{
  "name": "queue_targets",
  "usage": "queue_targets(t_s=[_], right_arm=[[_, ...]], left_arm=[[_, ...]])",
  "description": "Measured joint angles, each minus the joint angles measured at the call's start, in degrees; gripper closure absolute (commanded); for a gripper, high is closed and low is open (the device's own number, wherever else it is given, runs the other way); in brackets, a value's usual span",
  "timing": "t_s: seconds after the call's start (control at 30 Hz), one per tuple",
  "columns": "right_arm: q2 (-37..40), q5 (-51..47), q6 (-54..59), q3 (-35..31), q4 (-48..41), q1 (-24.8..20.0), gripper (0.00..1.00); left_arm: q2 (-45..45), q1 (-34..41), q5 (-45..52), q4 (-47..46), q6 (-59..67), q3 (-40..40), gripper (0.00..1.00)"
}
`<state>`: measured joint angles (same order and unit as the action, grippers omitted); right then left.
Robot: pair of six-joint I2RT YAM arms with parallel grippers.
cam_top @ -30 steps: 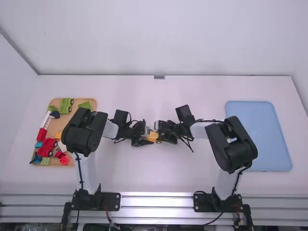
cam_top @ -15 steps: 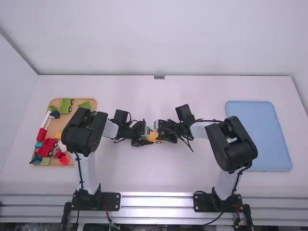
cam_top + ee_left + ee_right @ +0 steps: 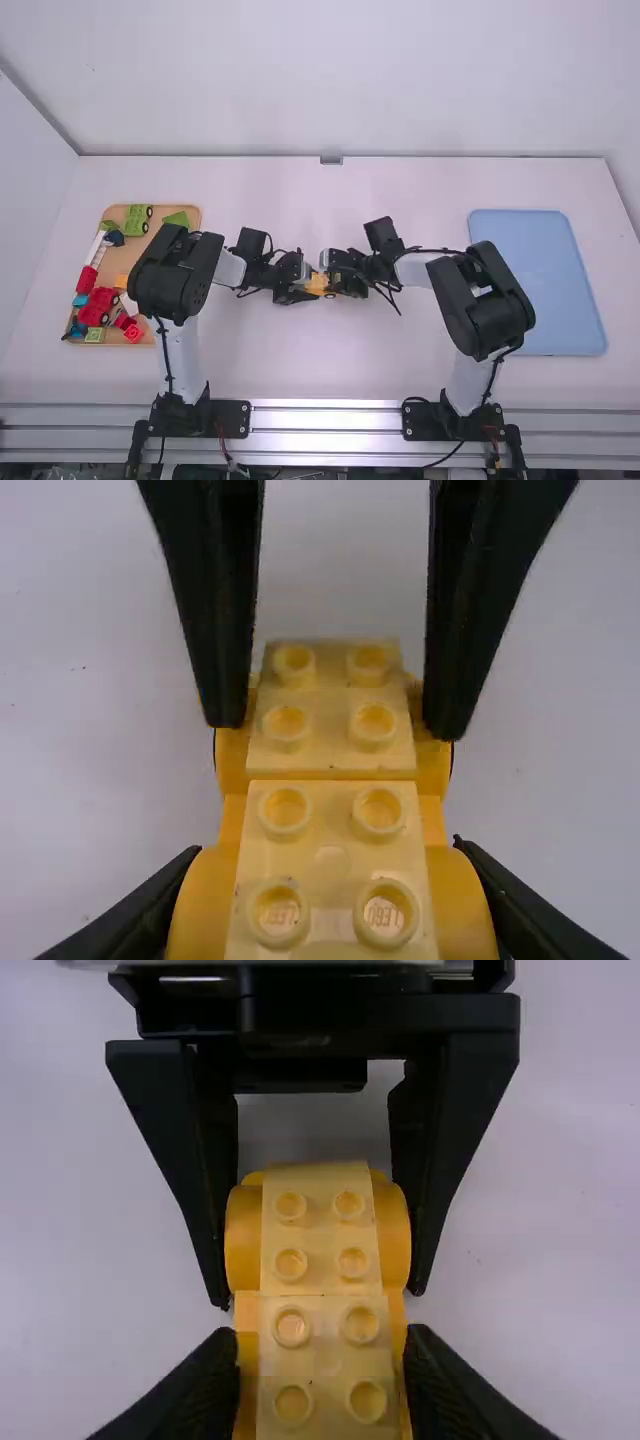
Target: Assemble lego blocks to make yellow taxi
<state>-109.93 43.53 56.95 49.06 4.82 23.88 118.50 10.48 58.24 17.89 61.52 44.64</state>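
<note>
left pincer [image 3: 307, 287] and right pincer [image 3: 336, 284] grasp the yellow blocks [image 3: 331, 825], barely moved since earlier.

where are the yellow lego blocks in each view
High view: yellow lego blocks mid-table, between left claw and right claw.
Left wrist view: blocks between both claws, right claw farther off.
Right wrist view: blocks between both claws, left claw farther off.
Shared landmark: white table beneath.

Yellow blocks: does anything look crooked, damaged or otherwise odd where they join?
Nothing stands out. The two yellow blocks meet along a straight seam, their rows of studs line up, and I see no crack. The left end effector and right end effector grip them from opposite ends.
</note>
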Motion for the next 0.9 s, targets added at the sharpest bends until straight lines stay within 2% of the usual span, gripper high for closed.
queue_targets(t_s=[0.23,0.33,0.53,0.57,0.6,0.67,0.77,0.9], right_arm=[[0.0,-0.8,0.1,0.0,-0.4,0.0,0.43],[0.0,-0.8,0.1,0.0,-0.3,0.0,0.37],[0.0,4.2,0.4,0.0,1.0,-1.9,0.37],[0.0,6.7,0.9,0.0,0.8,-3.2,0.52],[0.0,8.0,1.2,0.0,0.9,-3.9,0.60],[0.0,11.3,1.9,0.0,0.9,-5.8,1.00],[0.0,12.8,2.0,0.0,0.2,-7.0,1.00],[0.0,9.4,1.9,0.0,-1.3,-5.0,1.00]], left_arm=[[0.0,0.0,0.0,0.0,0.0,0.0,0.50],[0.0,0.0,0.0,0.0,0.0,0.0,0.50],[0.0,0.0,0.0,0.0,0.0,0.0,0.50],[0.0,0.0,0.0,0.0,0.0,0.0,0.50],[0.0,0.0,0.0,0.0,0.0,0.0,0.50],[0.0,0.0,0.0,0.0,0.0,0.0,0.50],[0.0,0.0,0.0,0.0,0.0,0.0,0.50],[0.0,0.0,0.0,0.0,0.0,0.0,0.50]])
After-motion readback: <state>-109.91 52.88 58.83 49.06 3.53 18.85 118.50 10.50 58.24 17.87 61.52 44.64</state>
